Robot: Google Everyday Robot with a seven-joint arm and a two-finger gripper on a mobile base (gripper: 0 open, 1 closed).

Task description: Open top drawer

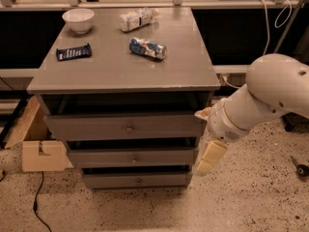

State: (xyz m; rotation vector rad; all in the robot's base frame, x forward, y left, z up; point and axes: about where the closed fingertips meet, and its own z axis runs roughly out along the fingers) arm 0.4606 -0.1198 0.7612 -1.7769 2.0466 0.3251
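Note:
The grey cabinet (120,71) has three drawers. The top drawer (87,128) is the widest and has a small round metal knob (129,128) at the centre of its front. A dark gap runs between it and the cabinet top, and its front sits close in against the cabinet. My gripper (199,143) hangs at the cabinet's right front corner, level with the top and middle drawers and to the right of the knob. Its two cream fingers (210,156) are apart and hold nothing.
On the cabinet top lie a white bowl (78,19), a dark snack bar (73,51), a blue and silver can and a pale bottle (137,18). A cardboard box (39,153) stands at the left on the speckled floor. Cables hang at the back right.

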